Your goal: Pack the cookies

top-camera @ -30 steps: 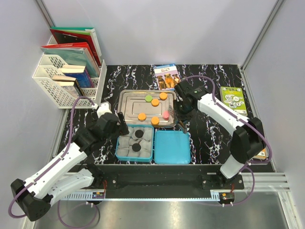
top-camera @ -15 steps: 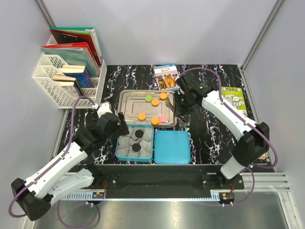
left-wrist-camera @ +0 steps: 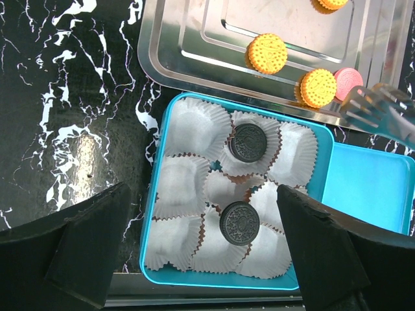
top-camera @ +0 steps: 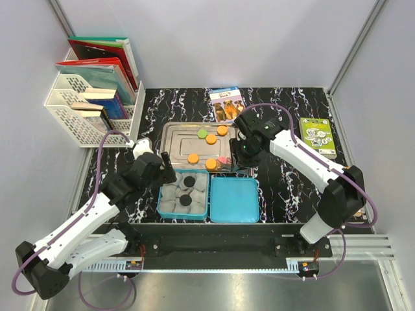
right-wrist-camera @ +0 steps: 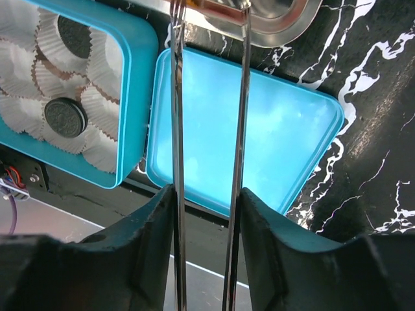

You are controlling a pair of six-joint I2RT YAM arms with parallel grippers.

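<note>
My right pincer [right-wrist-camera: 207,194] is clamped on the tongs [right-wrist-camera: 176,97]. The tong arms are parted and I see nothing carried. Straight below the pincer is the blue lid [right-wrist-camera: 259,129], lying flat. Left of that is the blue box [left-wrist-camera: 150,214] of paper cups [left-wrist-camera: 194,126]. Change over the last second: I moved this arm only a little, and it is still by the near right corner of the steel tray [left-wrist-camera: 194,58]. The tong tips now sit just beside the pink cookie [left-wrist-camera: 348,83], on its right. Can't tell if they touch or straddle it, since the tips are cut off in my wrist view. Pink sits roughly where it was, flat on the tray. Just past it from the tips is an orange cookie [left-wrist-camera: 318,88], and further on a second orange cookie [left-wrist-camera: 267,53]. Beyond those are two more orange and the green cookie [top-camera: 202,133] toward the far end. My left pincer [left-wrist-camera: 201,194] hasn't moved. Its fingers are wide and empty, hanging over the box. Two black cookies [left-wrist-camera: 246,142] sit in cups right under it, and the other cups are bare. My read: approach done, pick not started. Two are packed and six are on the tray. Next I need a tip on either side of pink, then a squeeze. It's thin, on slick steel and close to the rim, so it may skate or jam against the wall.
</note>
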